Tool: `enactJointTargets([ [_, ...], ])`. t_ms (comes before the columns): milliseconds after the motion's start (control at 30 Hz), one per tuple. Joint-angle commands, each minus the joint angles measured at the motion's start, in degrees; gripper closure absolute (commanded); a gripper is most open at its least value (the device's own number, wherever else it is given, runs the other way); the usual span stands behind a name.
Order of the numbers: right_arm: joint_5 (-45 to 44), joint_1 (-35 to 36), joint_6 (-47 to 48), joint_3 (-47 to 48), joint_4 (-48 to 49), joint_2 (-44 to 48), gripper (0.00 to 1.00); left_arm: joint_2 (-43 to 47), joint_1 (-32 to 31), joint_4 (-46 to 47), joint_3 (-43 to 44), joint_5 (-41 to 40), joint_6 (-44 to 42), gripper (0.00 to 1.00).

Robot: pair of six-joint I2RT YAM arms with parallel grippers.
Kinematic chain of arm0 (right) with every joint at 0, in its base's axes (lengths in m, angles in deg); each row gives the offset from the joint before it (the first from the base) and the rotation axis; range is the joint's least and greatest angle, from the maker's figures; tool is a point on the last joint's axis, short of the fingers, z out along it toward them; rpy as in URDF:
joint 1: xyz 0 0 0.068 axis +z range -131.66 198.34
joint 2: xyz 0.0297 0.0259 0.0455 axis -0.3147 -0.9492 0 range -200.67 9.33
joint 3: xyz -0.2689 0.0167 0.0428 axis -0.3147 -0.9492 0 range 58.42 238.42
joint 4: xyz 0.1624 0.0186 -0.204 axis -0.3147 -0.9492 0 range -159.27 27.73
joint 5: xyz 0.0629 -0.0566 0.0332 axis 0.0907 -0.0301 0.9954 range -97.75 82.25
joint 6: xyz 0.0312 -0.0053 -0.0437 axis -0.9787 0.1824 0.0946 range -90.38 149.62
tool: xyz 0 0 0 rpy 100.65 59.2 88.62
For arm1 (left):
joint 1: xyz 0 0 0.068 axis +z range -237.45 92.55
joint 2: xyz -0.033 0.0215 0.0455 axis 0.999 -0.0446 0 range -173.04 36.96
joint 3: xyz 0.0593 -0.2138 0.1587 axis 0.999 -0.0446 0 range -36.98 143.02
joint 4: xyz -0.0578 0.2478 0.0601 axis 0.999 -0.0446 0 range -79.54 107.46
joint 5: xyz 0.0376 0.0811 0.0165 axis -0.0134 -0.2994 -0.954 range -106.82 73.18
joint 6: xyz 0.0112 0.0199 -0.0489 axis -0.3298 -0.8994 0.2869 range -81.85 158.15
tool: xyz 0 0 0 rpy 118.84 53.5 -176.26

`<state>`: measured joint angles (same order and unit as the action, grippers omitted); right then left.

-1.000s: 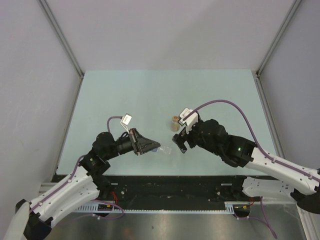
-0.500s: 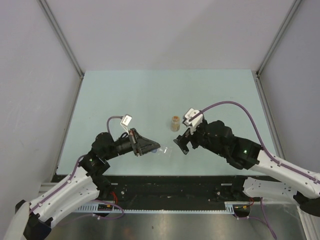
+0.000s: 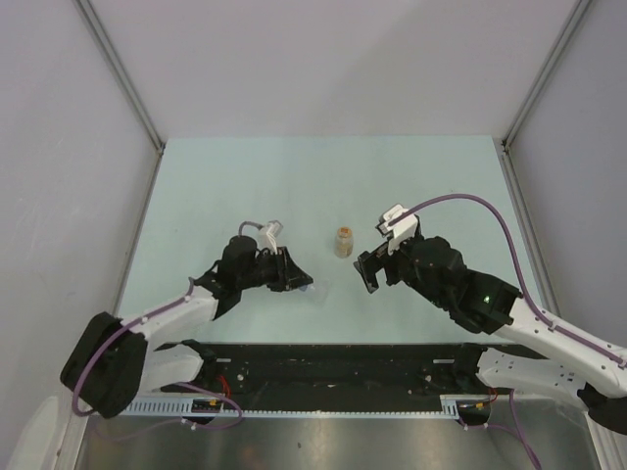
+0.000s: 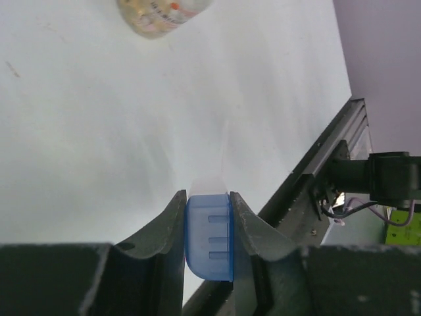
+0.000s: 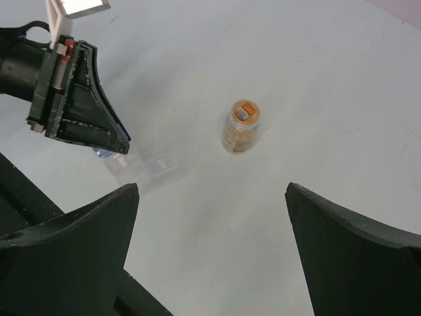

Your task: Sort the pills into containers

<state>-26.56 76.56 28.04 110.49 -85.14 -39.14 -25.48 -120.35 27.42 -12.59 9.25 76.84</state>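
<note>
— While both arms reach in over the middle, what else is around on the tabletop (image 3: pixel 294 176)?

— Not much. A black rail (image 3: pixel 323 364) runs along the near edge, and a purple cable (image 3: pixel 458 202) loops above the right arm. The jar (image 3: pixel 343 241) stands upright towards the middle of the tabletop. It is just beyond the gap between the two grippers and touches neither.

— And the containers, what do they hold?

— The jar shows tan, mottled pills (image 4: pixel 161 14) packed inside, too small to count. The vial (image 5: pixel 141 166) lies about level in the left gripper (image 3: pixel 297 281). The fingers (image 4: pixel 172 224) are clamped on its blue cap (image 4: pixel 209 237) from both sides, and the clear end points towards the right gripper (image 3: pixel 369 273). I cannot tell what is in the clear part, nor whether it touches the table.

— The right gripper?

— Its fingers are spread wide, holding nothing. It is well back from the near edge, just to the right of the jar.

— What differs from half a second ago?

— The left arm has come down lower, with the vial still in its grip. The right gripper has drawn back to the right, so the gap to the vial is wider. The jar has not moved.
</note>
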Motion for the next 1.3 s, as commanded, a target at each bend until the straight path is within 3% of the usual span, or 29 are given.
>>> enactJointTargets([
  [0,-3.0,-0.6,-3.1,0.0,0.9,0.7,0.00,-7.7,3.2,10.4,1.2,6.3,-4.2,0.93],
  [233,-1.3,-1.5,-3.6,-1.1,2.1,0.0,0.00,-19.8,3.2,19.7,2.9,12.7,-3.2,0.90],
  [433,-1.2,-3.6,-5.3,-1.9,2.4,-2.3,0.00,-21.9,3.2,20.4,3.1,8.8,-4.2,0.73],
  [667,5.5,-11.5,-9.9,-2.2,3.1,-5.7,0.00,-22.4,4.2,20.4,3.8,4.4,-4.2,0.55],
  [800,1.8,-13.5,-11.9,-2.1,3.5,-5.6,0.00,-22.6,4.5,19.8,4.4,3.4,-4.6,0.47],
  [833,1.8,-13.8,-11.8,-2.1,4.2,-5.2,0.00,-22.5,4.7,19.6,4.3,2.9,-4.8,0.40],
  [933,1.8,-14.9,-11.8,-2.1,6.2,-4.8,0.00,-19.8,5.0,17.0,4.1,-0.5,-5.7,0.30],
  [1067,3.0,-16.0,-12.8,-1.5,7.8,-6.9,0.00,-13.5,5.2,7.0,5.1,-8.5,-7.5,0.25],
  [1100,3.4,-16.2,-13.1,-0.8,8.0,-8.0,0.00,-12.1,5.2,5.1,5.5,-10.1,-7.5,0.22],
  [1167,4.0,-16.6,-13.6,0.5,7.9,-12.2,0.00,-6.9,5.1,0.8,5.4,-13.5,-7.2,0.03],
  [1267,5.3,-16.6,-14.1,4.3,7.0,-17.3,0.00,0.7,5.0,-5.8,5.5,-18.8,-6.7,0.00],
])
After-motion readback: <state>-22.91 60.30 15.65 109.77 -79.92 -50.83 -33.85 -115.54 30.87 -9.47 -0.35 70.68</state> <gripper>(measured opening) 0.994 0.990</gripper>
